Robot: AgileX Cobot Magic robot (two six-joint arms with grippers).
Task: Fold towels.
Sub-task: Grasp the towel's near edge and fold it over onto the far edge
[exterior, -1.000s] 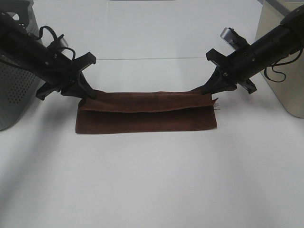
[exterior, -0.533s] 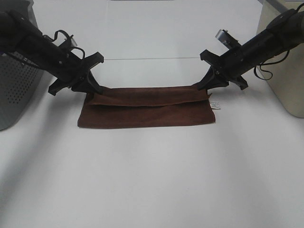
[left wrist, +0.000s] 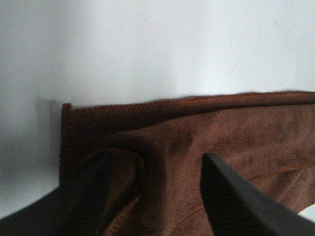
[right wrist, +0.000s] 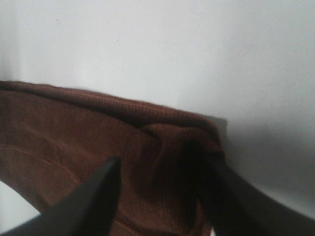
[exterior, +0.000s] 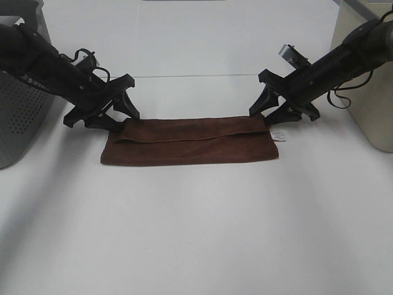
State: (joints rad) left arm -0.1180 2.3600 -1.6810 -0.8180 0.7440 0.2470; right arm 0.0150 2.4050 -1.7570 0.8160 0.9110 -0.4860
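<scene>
Arms slant inward and down. The left gripper (exterior: pixel 126 121) and right gripper (exterior: pixel 261 120) stand spread at the far corners of the folded towel (exterior: pixel 190 142), whose long axis runs side to side.

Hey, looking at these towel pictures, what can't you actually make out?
- Print on the white tag: too small in the exterior high view.
- Layers under the folded flap of the towel: hidden by that flap in every view.
- Whether the left pincer or right pincer touches cloth: wrist views are blurred.
- The grey perforated bin: cut off by the exterior high view's left edge.
</scene>
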